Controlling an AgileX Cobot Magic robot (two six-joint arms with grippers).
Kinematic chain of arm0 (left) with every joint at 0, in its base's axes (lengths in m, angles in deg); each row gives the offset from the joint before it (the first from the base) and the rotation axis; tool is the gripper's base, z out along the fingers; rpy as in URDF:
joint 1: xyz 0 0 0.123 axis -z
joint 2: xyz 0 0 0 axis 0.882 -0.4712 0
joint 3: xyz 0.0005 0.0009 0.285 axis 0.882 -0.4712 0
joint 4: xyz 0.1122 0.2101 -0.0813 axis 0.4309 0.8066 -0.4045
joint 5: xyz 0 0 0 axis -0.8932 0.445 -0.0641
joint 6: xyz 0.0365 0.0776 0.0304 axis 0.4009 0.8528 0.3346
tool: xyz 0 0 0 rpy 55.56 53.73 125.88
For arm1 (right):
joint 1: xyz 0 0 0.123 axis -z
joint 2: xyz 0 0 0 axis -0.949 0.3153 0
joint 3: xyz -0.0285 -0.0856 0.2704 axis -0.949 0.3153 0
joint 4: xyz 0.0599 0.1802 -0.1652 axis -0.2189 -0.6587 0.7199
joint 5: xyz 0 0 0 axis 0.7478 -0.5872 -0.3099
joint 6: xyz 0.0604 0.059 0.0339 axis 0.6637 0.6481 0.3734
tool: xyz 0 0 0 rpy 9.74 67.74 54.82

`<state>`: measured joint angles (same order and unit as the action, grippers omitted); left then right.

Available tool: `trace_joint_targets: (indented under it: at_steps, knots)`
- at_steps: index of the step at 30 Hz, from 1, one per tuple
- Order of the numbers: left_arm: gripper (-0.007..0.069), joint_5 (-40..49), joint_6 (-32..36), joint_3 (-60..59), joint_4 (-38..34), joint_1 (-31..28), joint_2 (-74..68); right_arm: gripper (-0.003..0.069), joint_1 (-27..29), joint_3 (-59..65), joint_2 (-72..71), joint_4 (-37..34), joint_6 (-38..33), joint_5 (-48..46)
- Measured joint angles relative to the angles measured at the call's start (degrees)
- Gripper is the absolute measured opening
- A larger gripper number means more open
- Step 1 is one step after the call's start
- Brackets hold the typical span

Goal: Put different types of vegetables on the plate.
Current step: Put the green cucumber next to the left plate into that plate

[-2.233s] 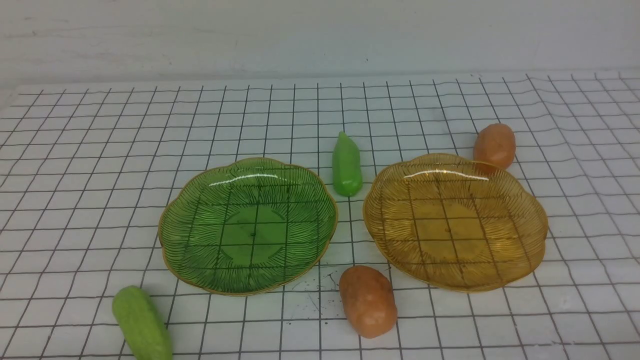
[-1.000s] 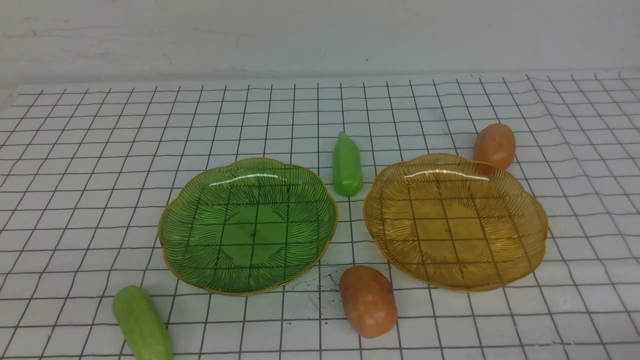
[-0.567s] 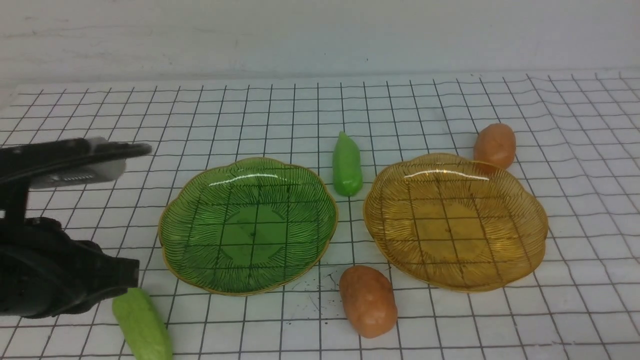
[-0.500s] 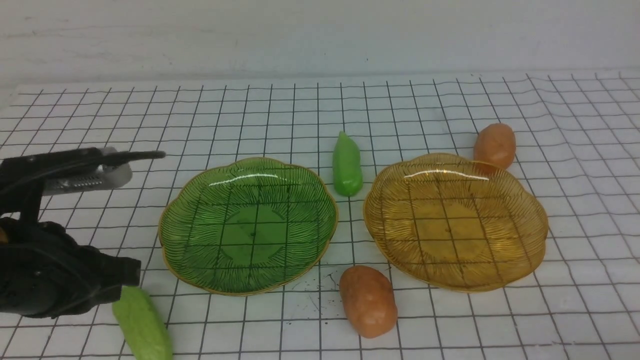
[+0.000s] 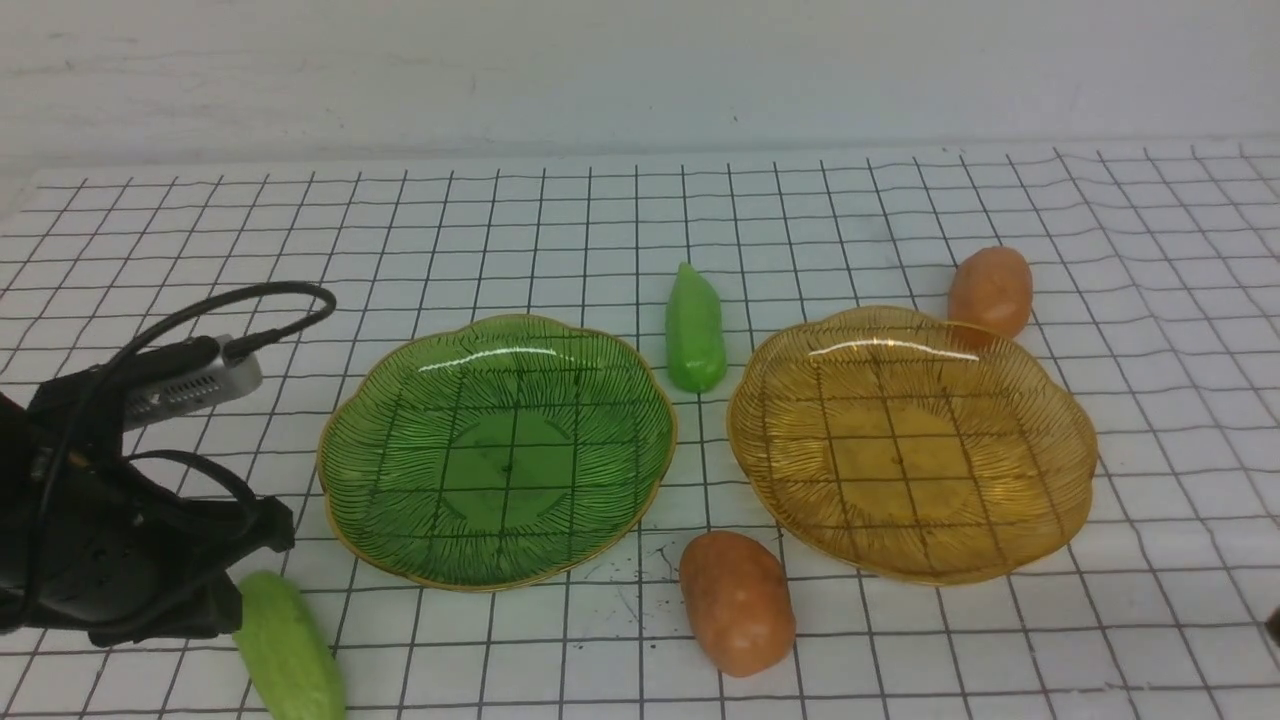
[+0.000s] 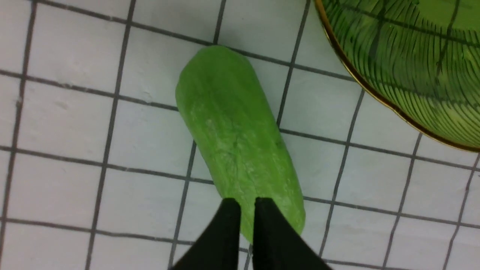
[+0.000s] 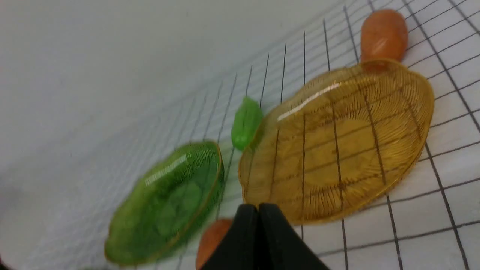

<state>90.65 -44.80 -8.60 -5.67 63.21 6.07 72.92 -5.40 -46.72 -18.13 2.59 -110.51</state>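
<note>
A blunt light green vegetable (image 5: 290, 650) (image 6: 236, 138) lies on the mat at the front left. My left gripper (image 6: 247, 204) hovers over its end, fingers parted by a narrow slit and holding nothing. A pointed green vegetable (image 5: 694, 328) (image 7: 245, 123) lies between the green plate (image 5: 495, 450) and the amber plate (image 5: 910, 445). One orange potato (image 5: 737, 600) rests in front of the plates. Another orange potato (image 5: 990, 290) sits behind the amber plate. Both plates hold nothing. My right gripper (image 7: 258, 207) is shut and empty, back from the amber plate (image 7: 337, 142).
The left arm (image 5: 120, 560) and its cable (image 5: 250, 300) stand left of the green plate's rim (image 6: 375, 93). A white gridded mat covers the table, with a pale wall (image 5: 640, 70) behind it.
The left arm came into view from the left and dropped over the blunt green vegetable. Its fingers have parted slightly. The vegetables and plates have not moved.
</note>
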Motion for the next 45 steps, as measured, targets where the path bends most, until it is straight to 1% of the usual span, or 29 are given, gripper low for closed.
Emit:
trace_joint_targets:
  at_steps: [1,2,3,5,7,8,10,11,12,14,18,20,22,24,30,32,33,34,36,38,40,42,43,44,45]
  knots:
    - [0.0088,-0.2,0.3,0.0,-0.3,0.0,-0.3,-0.0015,0.0,-2.4,2.1,0.8,-1.4,-2.9]
    - [0.0141,-1.1,1.0,0.0,-1.3,0.0,-0.9,-0.0015,0.0,-5.2,5.7,1.7,-3.7,-6.4]
    - [0.0165,-1.4,1.2,0.0,-1.7,0.0,-1.1,-0.0015,0.0,-6.7,8.4,2.2,-5.5,-8.4]
    - [0.0254,-2.6,1.5,0.2,-2.9,0.0,-1.7,-0.0015,0.0,-10.6,13.9,2.8,-9.3,-13.5]
    - [0.0351,-3.6,1.6,0.3,-3.6,0.0,-2.5,-0.0015,0.0,-12.8,20.6,3.1,-13.8,-16.3]
    - [0.037,-3.7,1.6,0.3,-3.6,0.0,-2.7,-0.0015,0.0,-12.9,21.0,3.1,-14.0,-16.5]
    - [0.047,-4.3,1.6,0.3,-3.8,0.0,-4.5,-0.0015,0.0,-13.0,24.6,2.9,-16.0,-17.0]
    - [0.0477,-4.4,1.6,0.3,-3.8,0.0,-4.5,-0.0015,0.0,-13.0,24.9,2.8,-16.2,-17.0]
    - [0.0515,-5.1,1.5,0.3,-3.9,0.0,-5.8,-0.0015,0.0,-13.0,25.8,2.4,-16.6,-17.0]
    - [0.0561,-6.8,1.5,0.3,-4.2,0.0,-8.3,-0.0015,0.0,-13.0,26.3,1.7,-17.0,-17.0]
    - [0.0569,-7.5,1.5,0.3,-4.3,0.0,-11.4,-0.0015,0.0,-13.0,26.3,1.1,-17.3,-16.4]
    - [0.0545,-7.5,1.5,0.3,-4.3,0.0,-13.2,-0.0015,0.0,-13.0,26.3,1.1,-17.4,-16.3]
    - [0.0482,-7.4,1.5,0.3,-4.3,0.0,-14.0,-0.0015,0.0,-13.0,26.3,1.1,-17.4,-16.2]
    - [0.0354,-7.2,1.7,0.5,-4.1,0.0,-14.1,-0.0015,0.0,-13.0,26.3,1.1,-17.4,-16.2]
    - [0.0358,-2.0,4.1,4.6,-2.9,0.0,-12.5,-0.0015,0.0,-13.9,26.3,1.1,-17.4,-15.9]
    - [0.0358,1.1,7.0,8.0,-3.9,0.0,-9.3,-0.0015,0.0,-16.7,27.0,1.1,-17.4,-16.2]
    - [0.0358,2.1,9.7,10.1,-5.5,0.0,-7.5,-0.0014,0.0,-19.2,28.1,1.2,-17.4,-16.9]
    - [0.0358,2.2,10.9,10.4,-6.0,0.0,-7.3,-0.0014,0.0,-19.5,28.3,1.3,-17.4,-17.1]
    - [0.0358,2.3,17.0,13.5,-10.1,0.0,-5.7,-0.0013,0.0,-23.4,31.4,1.9,-17.4,-18.3]
    - [0.0358,2.3,20.8,15.0,-13.6,0.0,-5.5,-0.0011,0.0,-26.9,34.4,2.3,-17.4,-19.4]
    - [0.0358,2.3,23.1,16.6,-16.4,0.1,-6.2,-0.001,0.0,-29.6,37.6,2.4,-17.4,-20.8]
    - [0.0358,2.2,25.5,18.1,-18.1,0.5,-7.3,-0.0008,0.0,-31.7,40.6,2.4,-17.4,-22.1]
    - [0.0358,2.1,27.0,20.2,-19.0,1.4,-9.2,-0.0002,-0.4,-33.6,44.4,2.8,-17.4,-23.5]
    - [0.0358,2.1,27.2,20.7,-19.0,1.6,-9.7,0.0,-0.6,-34.0,45.2,3.1,-17.4,-23.7]
    - [0.0358,1.9,28.9,23.4,-18.8,3.3,-13.1,0.0017,-3.1,-35.6,48.7,4.6,-17.4,-24.1]
